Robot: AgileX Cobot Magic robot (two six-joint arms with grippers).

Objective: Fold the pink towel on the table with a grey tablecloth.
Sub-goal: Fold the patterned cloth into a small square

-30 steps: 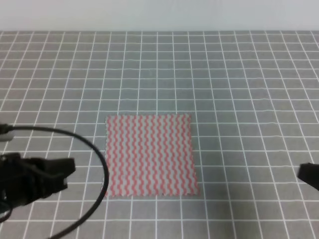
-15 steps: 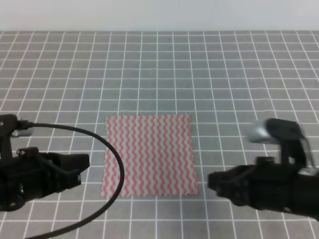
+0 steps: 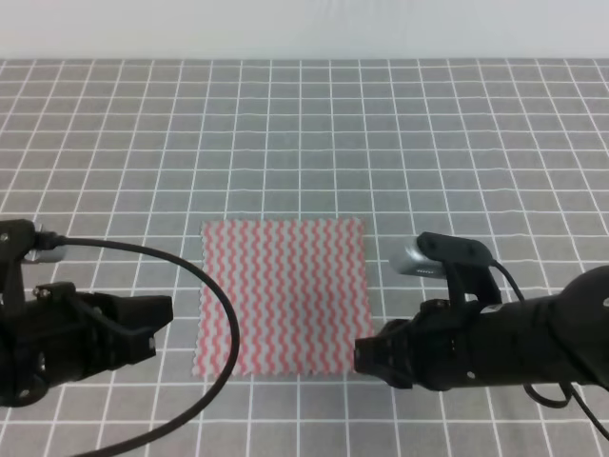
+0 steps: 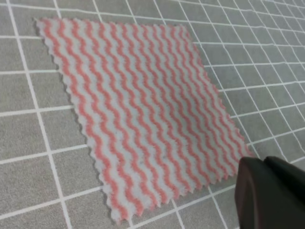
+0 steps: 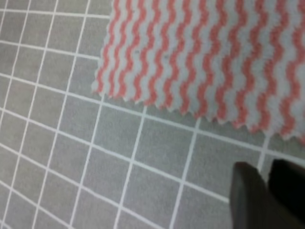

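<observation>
The pink towel [image 3: 284,295] lies flat and unfolded on the table with a grey tablecloth [image 3: 381,124]. My left gripper [image 3: 162,316] hovers just left of the towel's near left part, jaws together and holding nothing. Its black cable [image 3: 224,328] arcs over the towel's left edge. My right gripper [image 3: 367,354] sits at the towel's near right corner, also shut and empty. The left wrist view shows the towel [image 4: 143,109] spread ahead of that gripper [image 4: 264,164]. In the right wrist view, a towel corner [image 5: 205,62] lies above the closed fingertips [image 5: 248,188].
Grey gridded cloth [image 4: 28,138] surrounds the towel on every side. A pale wall runs along the far edge of the table [image 3: 304,29]. Both black arms fill the near corners in the exterior high view.
The right arm has come in from the right edge to the towel's near right corner. The left arm moved slightly right, then held still. The towel has not moved.
</observation>
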